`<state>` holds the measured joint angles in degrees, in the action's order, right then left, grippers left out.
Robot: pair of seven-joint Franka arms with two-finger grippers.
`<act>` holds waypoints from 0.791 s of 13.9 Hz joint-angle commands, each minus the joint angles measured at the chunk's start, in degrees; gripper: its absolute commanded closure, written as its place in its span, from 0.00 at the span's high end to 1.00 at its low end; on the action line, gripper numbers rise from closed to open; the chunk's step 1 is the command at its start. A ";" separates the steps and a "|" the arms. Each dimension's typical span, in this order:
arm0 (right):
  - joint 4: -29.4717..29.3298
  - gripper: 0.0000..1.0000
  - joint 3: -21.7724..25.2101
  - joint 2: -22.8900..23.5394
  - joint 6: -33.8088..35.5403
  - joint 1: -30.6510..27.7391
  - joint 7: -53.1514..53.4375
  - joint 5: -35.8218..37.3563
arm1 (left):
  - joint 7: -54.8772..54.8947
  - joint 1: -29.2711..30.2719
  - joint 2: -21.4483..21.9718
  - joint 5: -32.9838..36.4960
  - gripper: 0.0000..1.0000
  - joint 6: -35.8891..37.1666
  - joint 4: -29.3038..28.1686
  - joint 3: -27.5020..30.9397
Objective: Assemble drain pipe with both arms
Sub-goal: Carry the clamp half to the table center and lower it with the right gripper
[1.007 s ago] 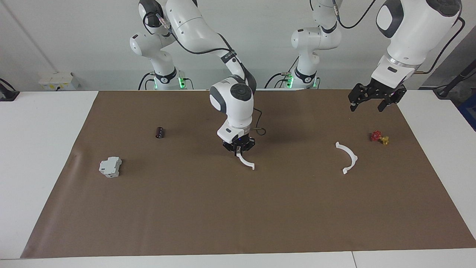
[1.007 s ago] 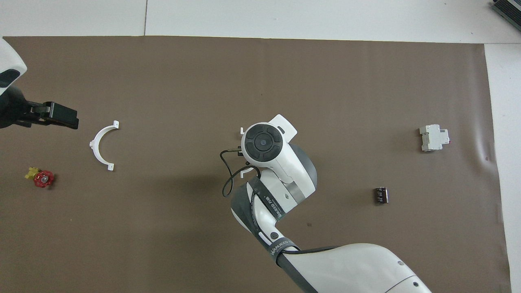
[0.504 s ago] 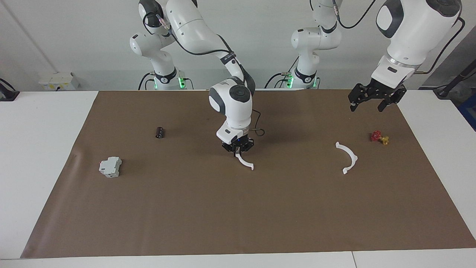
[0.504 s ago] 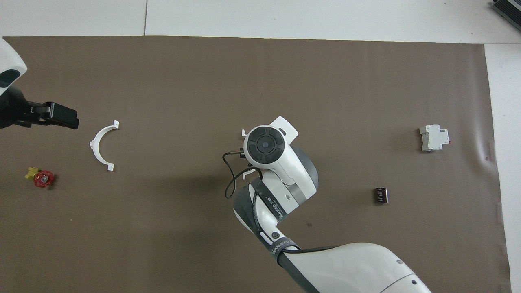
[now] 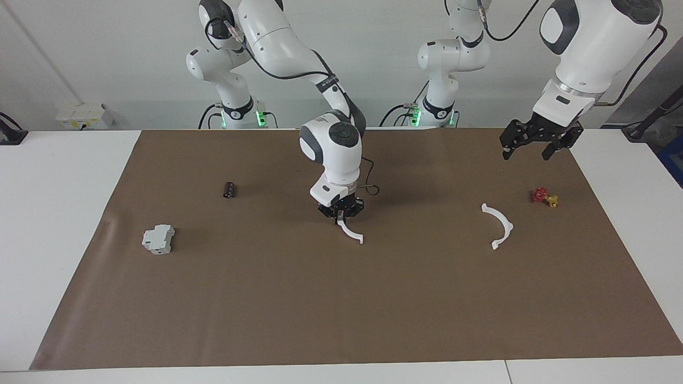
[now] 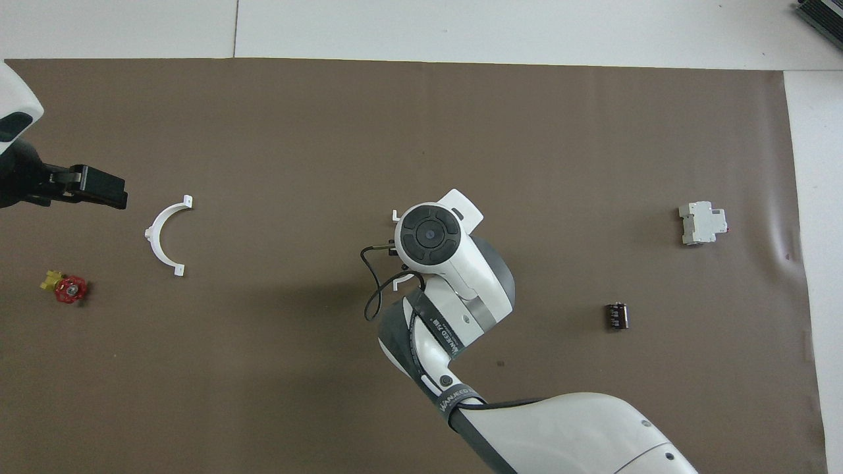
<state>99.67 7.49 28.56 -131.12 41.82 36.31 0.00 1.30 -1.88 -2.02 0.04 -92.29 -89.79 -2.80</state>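
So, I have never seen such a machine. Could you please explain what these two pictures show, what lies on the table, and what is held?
These are two white jointed robot arms, each ending in a black two-finger tool. One picture looks at them from across the table; the other looks down from above their own end.

A brown paper sheet covers the table. The right tool, over the middle of the sheet, is shut on one thin white plastic half-ring, which rests on the sheet. The left tool waits open in the air at its own end.

On the sheet lie the second white half-ring, a small red-and-yellow valve piece beside it, a grey boxy block and a small dark cylinder toward the right arm's end. The two half-rings should join into one ring.
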 commanded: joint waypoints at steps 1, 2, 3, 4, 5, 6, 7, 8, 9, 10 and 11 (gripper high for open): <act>1.31 0.00 -0.10 -0.62 -1.77 -0.16 0.95 0.09 | -0.25 0.21 1.67 -0.31 1.00 -1.14 -2.15 0.08; 1.31 0.07 -0.10 -0.70 -1.77 -0.16 1.12 0.09 | -0.25 0.30 1.67 -0.31 1.00 -1.14 -2.15 0.08; 1.31 0.82 -0.10 -0.70 -1.68 -0.16 1.13 0.09 | -0.25 0.22 1.67 -0.31 1.00 -1.14 -2.15 0.08; 1.14 1.00 -0.02 -0.70 -1.42 -0.25 1.13 0.09 | -0.25 0.30 1.76 -0.31 1.00 -1.14 -2.15 -0.01; 0.61 1.00 -0.01 -0.62 -0.81 -0.60 1.04 0.09 | -0.16 0.30 1.76 -0.31 1.00 -1.14 -2.15 0.07; 0.35 1.00 -0.01 -1.05 -0.37 -0.95 0.86 0.09 | -0.25 0.30 1.76 -0.31 1.00 -1.14 -2.23 0.08; 0.00 1.00 -0.01 -1.49 0.51 -1.39 0.86 0.09 | -0.16 0.30 1.76 -0.31 1.00 -1.14 -2.24 -0.01; -0.61 1.00 -0.01 -2.45 1.99 -1.92 0.78 0.09 | -0.16 0.30 1.76 -0.31 1.00 -1.14 -2.24 0.07; -0.88 1.00 -0.01 -3.77 3.23 -2.70 0.43 0.09 | -0.16 0.30 1.76 -0.31 1.00 -1.14 -2.24 0.08; -0.88 1.00 -0.01 -5.78 4.46 -4.02 -0.10 0.18 | -0.16 0.30 1.76 -0.31 1.00 -1.22 -2.41 0.08; -0.88 1.00 -0.01 -7.28 5.86 -5.07 -1.32 0.09 | -0.16 0.30 1.84 -0.31 1.00 -1.14 -2.41 0.08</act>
<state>98.22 8.13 25.73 -128.61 39.45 36.39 -0.01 1.30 -1.88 -2.02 0.04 -92.29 -89.84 -2.79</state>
